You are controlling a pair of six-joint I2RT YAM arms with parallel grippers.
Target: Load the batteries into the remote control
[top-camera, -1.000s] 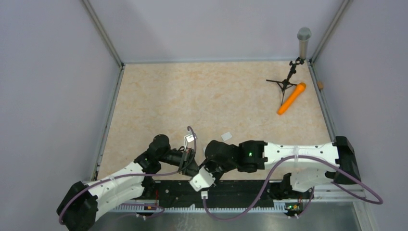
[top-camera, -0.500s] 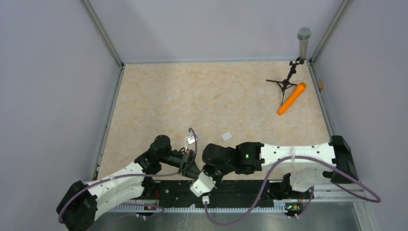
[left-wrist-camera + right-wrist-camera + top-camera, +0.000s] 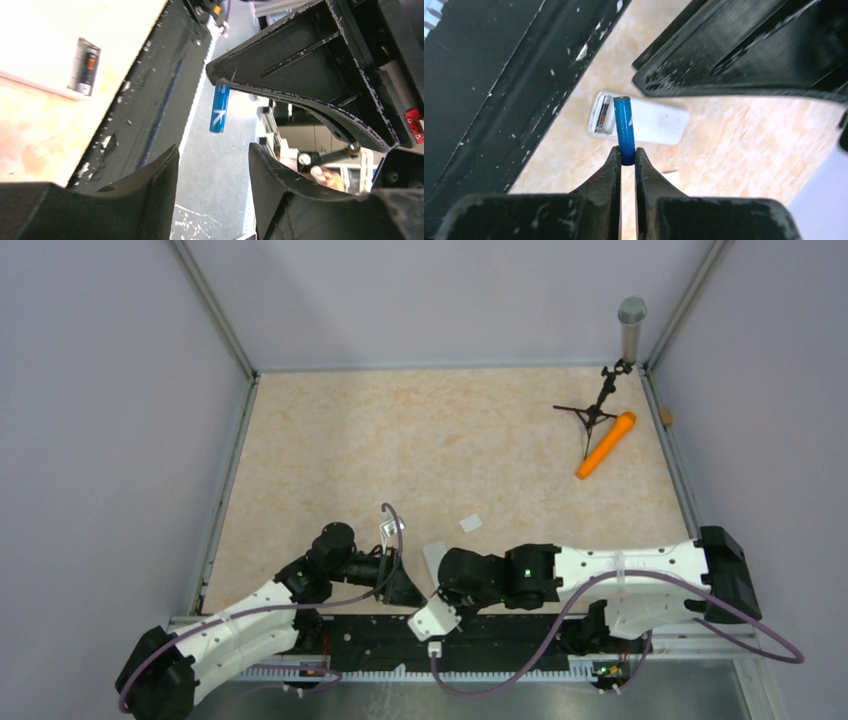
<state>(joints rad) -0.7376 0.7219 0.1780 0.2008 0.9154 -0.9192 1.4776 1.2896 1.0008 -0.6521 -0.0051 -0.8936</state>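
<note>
The white remote control (image 3: 659,122) lies back up on the table, also seen in the top view (image 3: 433,558). Its open compartment holds the dark battery (image 3: 601,117), which the left wrist view shows too (image 3: 86,67). My right gripper (image 3: 626,156) is shut on one end of the blue battery (image 3: 624,125), which stands out above the remote's compartment end. In the left wrist view this blue battery (image 3: 220,107) hangs under the right gripper's black fingers. My left gripper (image 3: 212,167) is open and empty, close beside the right gripper (image 3: 440,592).
A small white flat piece (image 3: 470,523) lies beyond the remote. An orange microphone (image 3: 606,444), a black tripod stand (image 3: 592,412) and a grey cylinder (image 3: 631,325) are at the far right corner. The black rail (image 3: 500,635) runs along the near edge.
My left gripper has opened and let go of the blue battery. The right gripper has shut on it. Both arms have shifted slightly, uncovering the remote in the top view.
</note>
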